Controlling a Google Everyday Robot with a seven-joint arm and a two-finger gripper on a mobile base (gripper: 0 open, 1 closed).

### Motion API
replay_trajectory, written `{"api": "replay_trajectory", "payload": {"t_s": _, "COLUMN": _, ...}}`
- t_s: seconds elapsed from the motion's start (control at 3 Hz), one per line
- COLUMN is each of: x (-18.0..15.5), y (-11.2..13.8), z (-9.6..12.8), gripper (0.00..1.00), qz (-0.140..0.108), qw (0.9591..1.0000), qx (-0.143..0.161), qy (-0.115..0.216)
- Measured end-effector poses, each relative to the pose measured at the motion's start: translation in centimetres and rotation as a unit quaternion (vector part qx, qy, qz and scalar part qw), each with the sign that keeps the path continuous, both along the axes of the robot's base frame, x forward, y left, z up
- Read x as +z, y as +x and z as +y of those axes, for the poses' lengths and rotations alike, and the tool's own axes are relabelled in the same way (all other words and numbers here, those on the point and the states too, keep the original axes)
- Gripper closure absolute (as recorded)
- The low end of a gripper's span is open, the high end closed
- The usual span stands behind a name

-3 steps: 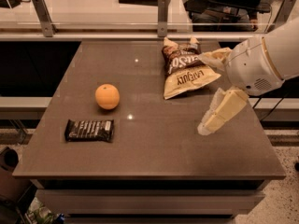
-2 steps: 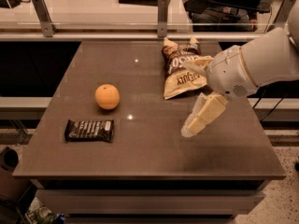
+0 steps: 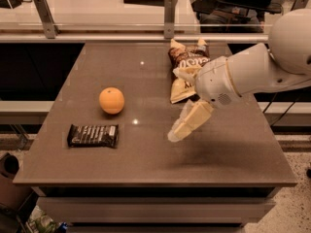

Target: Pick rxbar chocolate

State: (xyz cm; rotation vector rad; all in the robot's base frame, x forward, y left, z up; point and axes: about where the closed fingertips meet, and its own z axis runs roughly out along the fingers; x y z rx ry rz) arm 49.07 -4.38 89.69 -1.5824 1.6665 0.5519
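Observation:
The rxbar chocolate [image 3: 93, 135] lies flat near the table's front left, a dark glossy wrapper with white lettering. My gripper [image 3: 179, 133] hangs above the middle of the table, pointing down and left, well to the right of the bar and not touching it. It holds nothing. The white arm reaches in from the right.
An orange [image 3: 112, 100] sits just behind and right of the bar. A brown-and-cream chip bag [image 3: 185, 67] lies at the back right, partly hidden by my arm. The grey table [image 3: 146, 164] has a railing and glass behind it.
The arm has swung left across the table, carrying the gripper from the right side toward the middle, closer to the bar. The objects have not moved.

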Motion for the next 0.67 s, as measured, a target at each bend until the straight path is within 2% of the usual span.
{"api": "replay_trajectory", "payload": {"t_s": 0.33, "x": -0.35, "y": -0.32, "z": 3.64, "gripper": 0.0, "qz": -0.008, "qw": 0.9998, "qx": 0.008, "qy": 0.017}}
{"api": "replay_trajectory", "payload": {"t_s": 0.67, "x": -0.17, "y": -0.28, "z": 3.77, "gripper": 0.0, "qz": -0.005, "qw": 0.9998, "qx": 0.01, "qy": 0.018}}
